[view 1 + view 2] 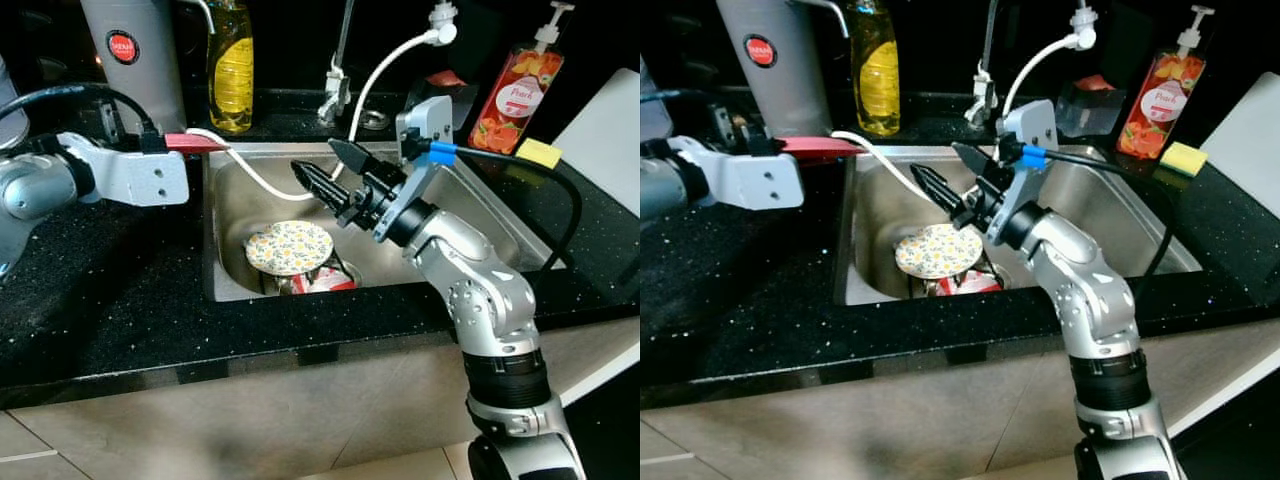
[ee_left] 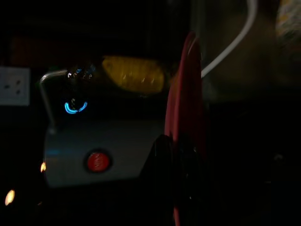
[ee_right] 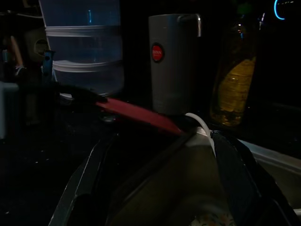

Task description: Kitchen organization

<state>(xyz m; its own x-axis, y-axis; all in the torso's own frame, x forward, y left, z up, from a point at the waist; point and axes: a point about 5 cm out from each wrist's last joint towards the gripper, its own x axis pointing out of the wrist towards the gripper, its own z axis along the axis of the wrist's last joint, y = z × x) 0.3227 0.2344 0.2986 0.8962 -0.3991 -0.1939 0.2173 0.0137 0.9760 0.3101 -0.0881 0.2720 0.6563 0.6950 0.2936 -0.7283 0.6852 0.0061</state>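
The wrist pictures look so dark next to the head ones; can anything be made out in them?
Left wrist view: very dim and soft; a red plate edge-on, a grey canister and a yellow bottle show. Right wrist view: dim but sharper; the right gripper spread above the sink. Eye views: bright, with glare on the sink steel.
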